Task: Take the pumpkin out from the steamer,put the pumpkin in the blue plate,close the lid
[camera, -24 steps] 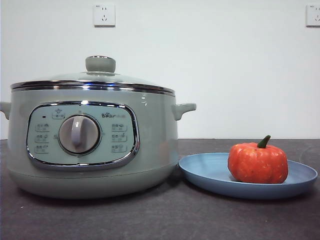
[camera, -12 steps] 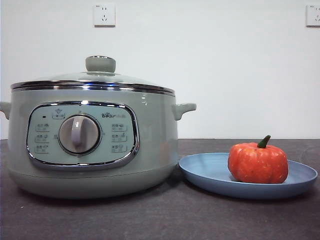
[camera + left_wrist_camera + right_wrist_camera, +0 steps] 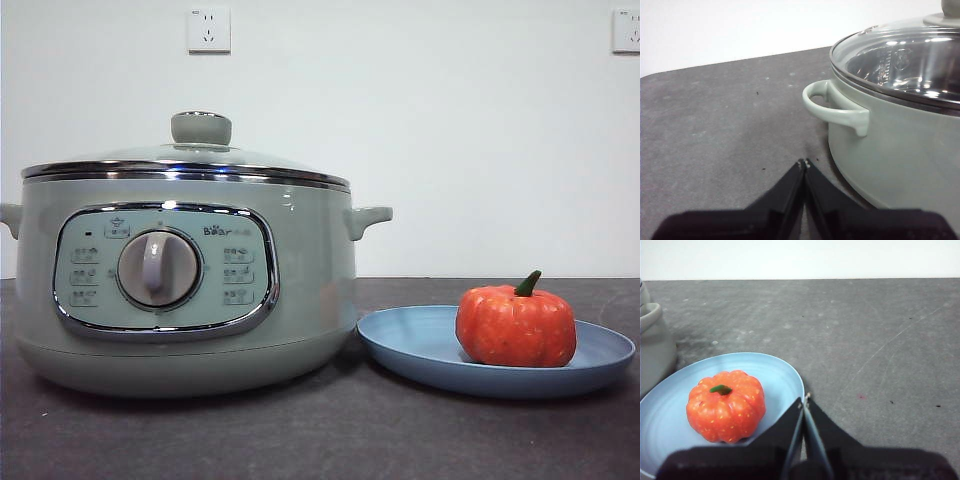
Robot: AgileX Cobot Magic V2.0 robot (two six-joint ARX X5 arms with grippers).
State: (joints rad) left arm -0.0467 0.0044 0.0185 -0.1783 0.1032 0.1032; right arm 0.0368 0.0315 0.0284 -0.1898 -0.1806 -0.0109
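Observation:
The orange-red pumpkin rests on the blue plate, to the right of the sage-green steamer. The glass lid sits on the steamer's chrome rim. My left gripper is shut and empty, low over the table beside the steamer's side handle. Shut and empty as well, my right gripper hangs at the plate's edge, close to the pumpkin without touching it. Neither gripper shows in the front view.
The dark grey tabletop carries both objects. A white wall with two power sockets stands behind. The steamer's other side handle sticks out toward the plate.

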